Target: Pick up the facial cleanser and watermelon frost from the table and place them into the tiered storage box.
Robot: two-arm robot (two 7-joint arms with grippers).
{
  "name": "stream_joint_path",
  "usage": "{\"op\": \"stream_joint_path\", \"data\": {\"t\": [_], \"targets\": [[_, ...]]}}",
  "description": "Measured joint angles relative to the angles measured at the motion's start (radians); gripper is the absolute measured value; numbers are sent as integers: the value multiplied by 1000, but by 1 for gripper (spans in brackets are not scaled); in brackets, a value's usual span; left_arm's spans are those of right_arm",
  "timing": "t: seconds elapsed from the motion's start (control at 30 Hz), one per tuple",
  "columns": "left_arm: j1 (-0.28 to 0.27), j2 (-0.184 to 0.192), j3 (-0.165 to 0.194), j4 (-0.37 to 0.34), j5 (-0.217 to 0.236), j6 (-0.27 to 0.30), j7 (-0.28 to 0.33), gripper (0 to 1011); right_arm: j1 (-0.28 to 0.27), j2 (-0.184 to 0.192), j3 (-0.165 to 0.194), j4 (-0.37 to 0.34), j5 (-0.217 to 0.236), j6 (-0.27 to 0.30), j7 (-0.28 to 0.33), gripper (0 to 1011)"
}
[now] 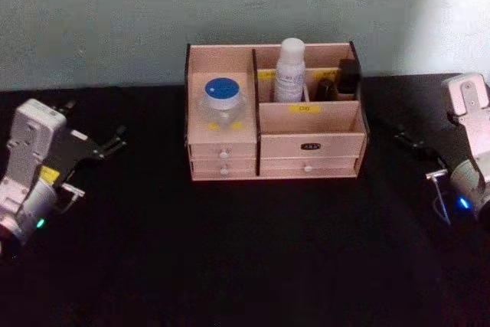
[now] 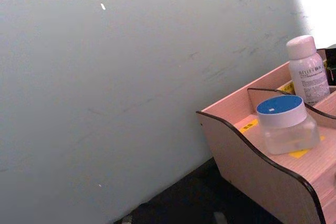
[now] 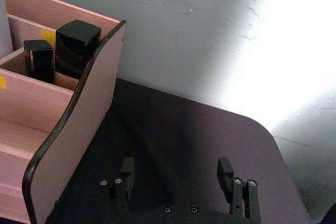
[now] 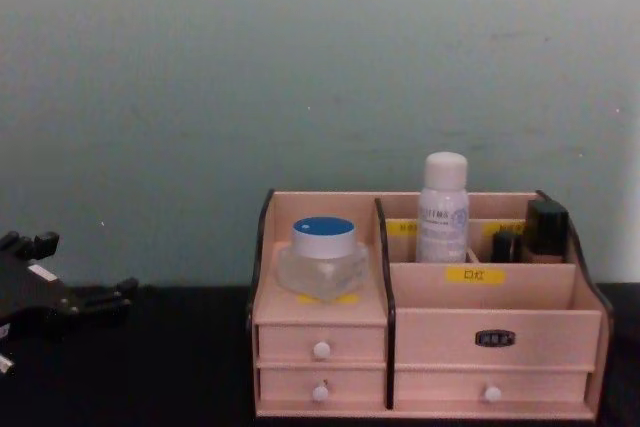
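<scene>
Looking inward from both sides, I see the jar [image 1: 222, 102] and white bottle [image 1: 289, 71] already standing upright in the storage box [image 1: 310, 145] — my left tool [image 1: 109, 145] and right tool [image 3: 176, 178] flank it, both open and empty above the worktop [image 1: 245, 250].

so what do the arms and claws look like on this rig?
Both arms have pale grey, boxy wrist housings. The left claw is black, on a black bracket with a small yellow label and a green light lower on the wrist. The right claw has black fingers fixed with small silver screws; its wrist shows a blue light and a thin cable.
</scene>
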Motion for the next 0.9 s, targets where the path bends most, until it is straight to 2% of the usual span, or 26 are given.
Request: {"op": "stream_joint_path", "data": {"t": [0.9], "targets": [[0,0,0,0,0,0,0,1001,0,2,1,-2,3,0,2,1002]]}}
